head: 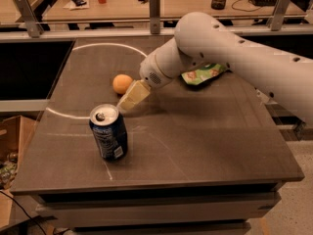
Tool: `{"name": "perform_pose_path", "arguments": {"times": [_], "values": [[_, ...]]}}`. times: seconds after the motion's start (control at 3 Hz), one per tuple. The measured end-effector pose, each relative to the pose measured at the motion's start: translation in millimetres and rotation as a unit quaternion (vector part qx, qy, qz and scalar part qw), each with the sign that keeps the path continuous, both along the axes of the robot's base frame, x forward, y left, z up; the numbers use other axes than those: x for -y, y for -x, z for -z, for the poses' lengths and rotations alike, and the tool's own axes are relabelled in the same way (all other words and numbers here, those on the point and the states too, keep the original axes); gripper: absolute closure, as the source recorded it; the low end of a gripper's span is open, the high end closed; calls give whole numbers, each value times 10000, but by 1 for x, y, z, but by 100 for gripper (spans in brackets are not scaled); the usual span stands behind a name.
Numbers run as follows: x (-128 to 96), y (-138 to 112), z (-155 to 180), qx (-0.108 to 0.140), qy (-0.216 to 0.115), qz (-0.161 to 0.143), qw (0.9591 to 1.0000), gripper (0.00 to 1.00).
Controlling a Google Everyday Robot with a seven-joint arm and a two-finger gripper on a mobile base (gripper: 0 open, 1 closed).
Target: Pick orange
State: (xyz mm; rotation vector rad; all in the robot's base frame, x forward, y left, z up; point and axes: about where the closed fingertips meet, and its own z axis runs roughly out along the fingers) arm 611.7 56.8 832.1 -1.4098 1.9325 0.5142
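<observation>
The orange (pixel 122 83) is a small round yellow-orange fruit lying on the grey table (pixel 195 136), left of centre. My gripper (pixel 130 98) reaches in from the right on a white arm. Its pale tip sits just right of and in front of the orange, very close to it, low over the table. A blue soda can (pixel 108 132) stands upright in front of the gripper, nearer the table's front edge.
A green snack bag (pixel 203 74) lies behind the arm on the table. A white curved line (pixel 105 46) runs across the tabletop. A railing with posts (pixel 154 5) stands behind the table, with a desk of small items beyond. A cardboard box (pixel 10 141) sits on the floor at left.
</observation>
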Motion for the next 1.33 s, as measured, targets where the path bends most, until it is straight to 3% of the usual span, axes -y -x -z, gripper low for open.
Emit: {"name": "perform_pose_path", "arguments": {"times": [0.33, 0.67, 1.33], "values": [[-8, -11, 0, -4, 0, -59, 10000, 0], [-12, -17, 1, -34, 51, -77, 10000, 18], [-14, -17, 6, -167, 219, -184, 9995, 64]]}}
